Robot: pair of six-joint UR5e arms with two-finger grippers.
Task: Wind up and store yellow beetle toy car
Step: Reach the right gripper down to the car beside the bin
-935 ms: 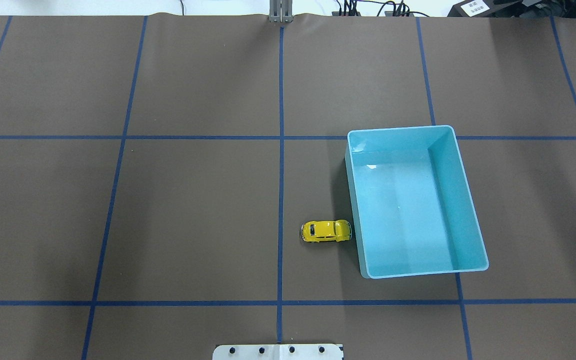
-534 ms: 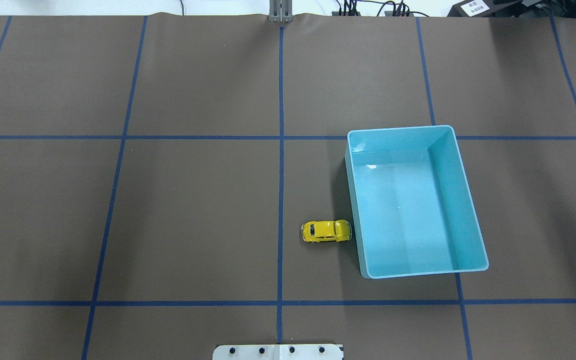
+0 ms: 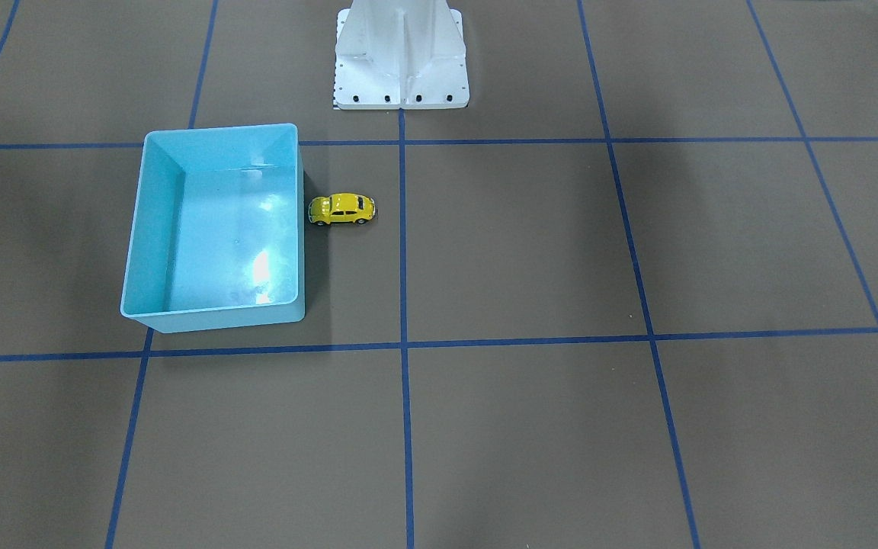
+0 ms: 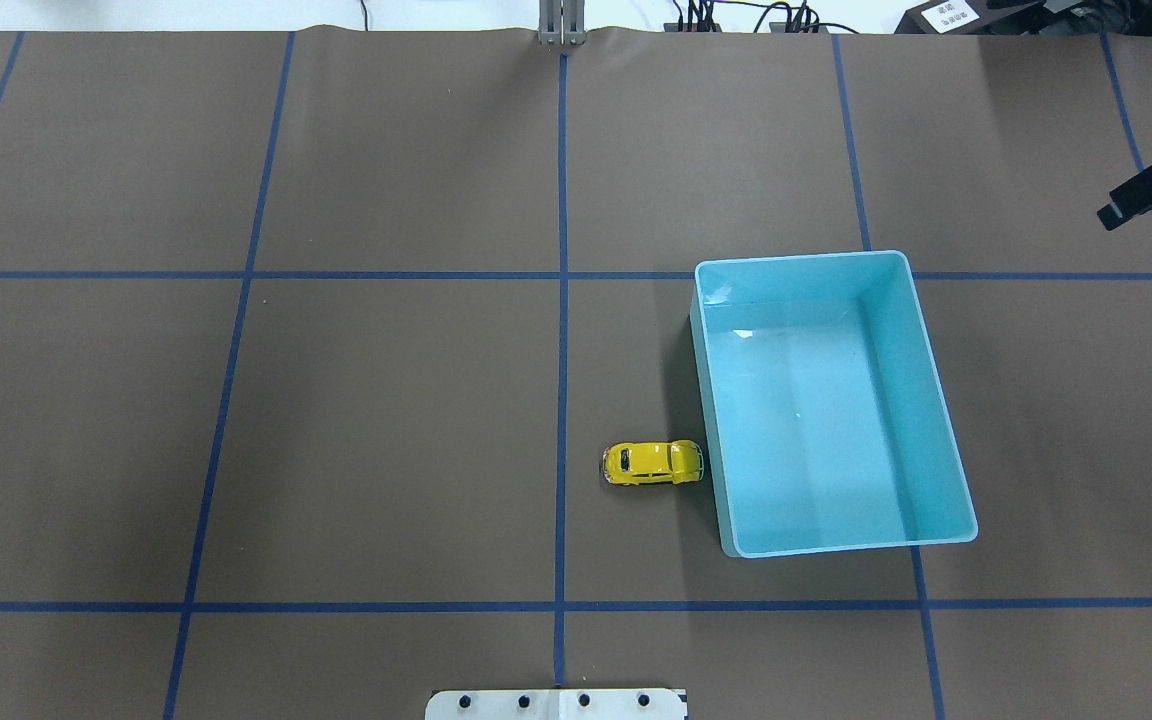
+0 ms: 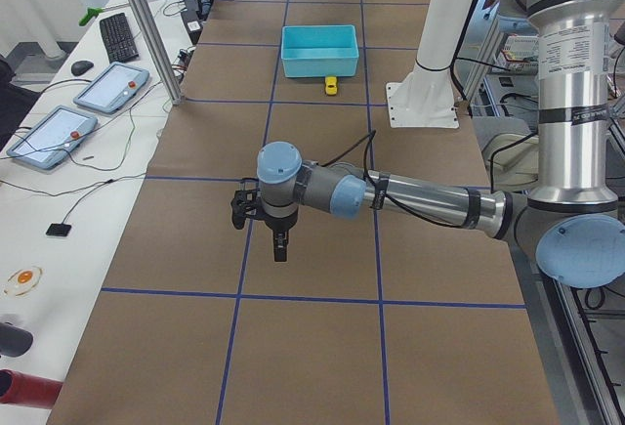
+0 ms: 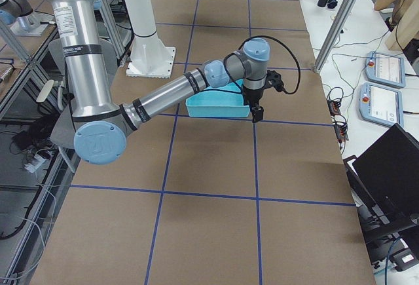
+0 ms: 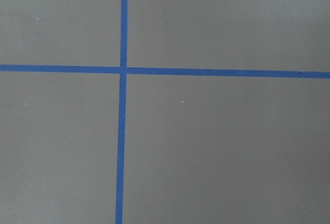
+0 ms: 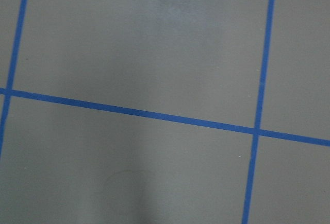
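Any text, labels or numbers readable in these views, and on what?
White label on the dark device at the table's far edge: print too small to read.
Silver tube of the left arm: small print, too blurred to read.
Glossy yellow beetle toy car and light-blue plastic bin: no text visible.

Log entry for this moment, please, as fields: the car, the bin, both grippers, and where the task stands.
car: yellow beetle toy car, on its wheels on the table, outside the bin
car vs bin: one end close against a long wall of the light-blue bin; contact not clear
left gripper: pointing down above the table, far from the car; jaws cannot be judged
right gripper: beyond the bin's far right corner, away from the car; jaws cannot be judged
task status: car held by neither gripper, not yet stored
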